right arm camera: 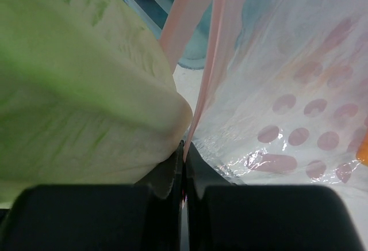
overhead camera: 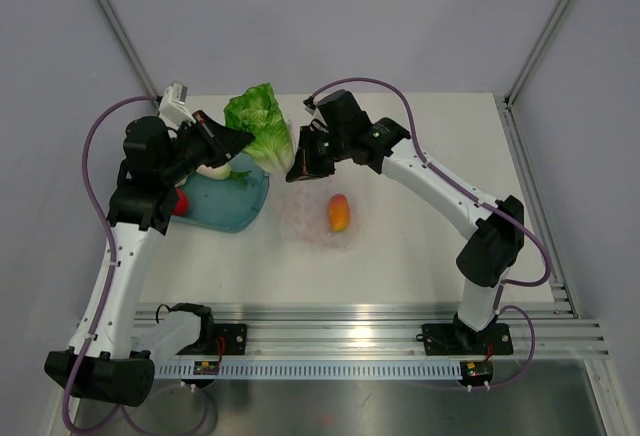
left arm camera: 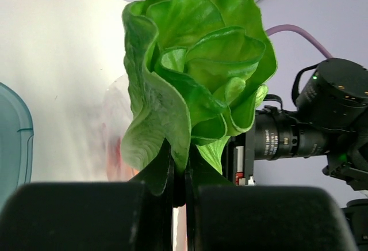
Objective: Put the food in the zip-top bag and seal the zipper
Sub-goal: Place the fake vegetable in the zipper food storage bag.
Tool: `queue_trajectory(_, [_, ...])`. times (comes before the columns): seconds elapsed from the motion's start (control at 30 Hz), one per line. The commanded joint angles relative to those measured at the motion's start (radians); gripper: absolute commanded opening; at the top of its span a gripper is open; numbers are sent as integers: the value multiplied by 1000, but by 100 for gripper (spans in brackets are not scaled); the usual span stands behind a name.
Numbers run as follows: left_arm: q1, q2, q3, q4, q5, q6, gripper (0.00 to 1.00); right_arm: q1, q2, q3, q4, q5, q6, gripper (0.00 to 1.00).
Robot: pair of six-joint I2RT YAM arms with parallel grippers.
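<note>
White table holds teal bowl; lettuce crowds the zip-top bag.

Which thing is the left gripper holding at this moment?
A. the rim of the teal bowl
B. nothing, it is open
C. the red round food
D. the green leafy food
D: in the left wrist view the left gripper is shut on the leaves of the green leafy food.

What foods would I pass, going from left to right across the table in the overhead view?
Red round food → green lettuce → orange food.
</note>
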Motion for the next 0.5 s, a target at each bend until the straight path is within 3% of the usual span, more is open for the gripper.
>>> queue_trajectory(0.0, [-6, 16, -46, -44, -4, 34, 0, 8, -91, 50, 111, -42, 20, 6])
queue_trajectory(0.47, [-6, 33, -46, -102, -36, 94, 0, 8, -91, 87, 76, -10, 8, 6])
